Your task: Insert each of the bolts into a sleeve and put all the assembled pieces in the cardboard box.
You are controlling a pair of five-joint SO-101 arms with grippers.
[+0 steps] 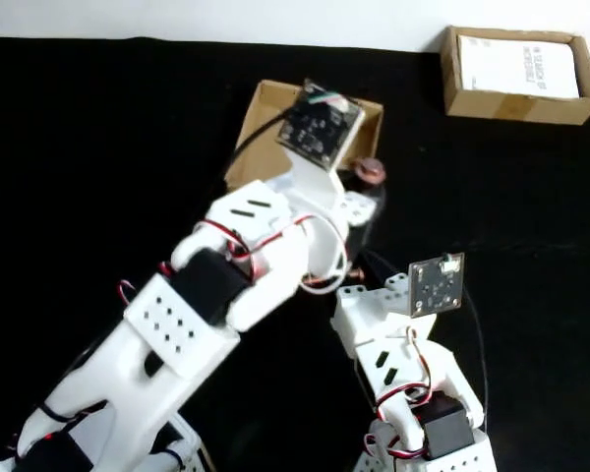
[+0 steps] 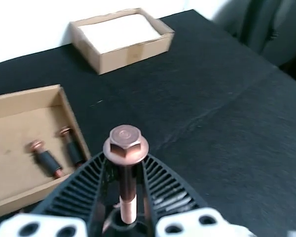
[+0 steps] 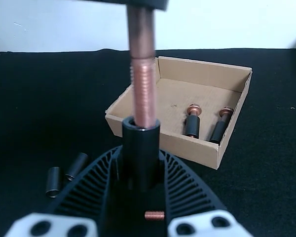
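Note:
My left gripper [image 2: 124, 165] is shut on a copper bolt [image 2: 126, 144], head towards the camera. The bolt's shaft [image 3: 142, 74] runs down to a black sleeve [image 3: 140, 150], on which my right gripper [image 3: 140, 160] is shut. The threaded tip [image 3: 154, 215] is only at the sleeve's upper mouth. In the high view the bolt head [image 1: 372, 170] sits just right of the cardboard box [image 1: 261, 118], above the right gripper [image 1: 354, 280]. Two assembled pieces [image 3: 192, 121] [image 3: 221, 126] lie in the box [image 3: 163, 140]. Two loose sleeves [image 3: 53, 180] [image 3: 78, 165] lie on the table.
A second cardboard box [image 1: 519, 67] holding white paper stands at the table's back right corner. The table is covered in black cloth [image 1: 98, 147]. The left arm's body [image 1: 206, 295] stretches from the front left towards the box.

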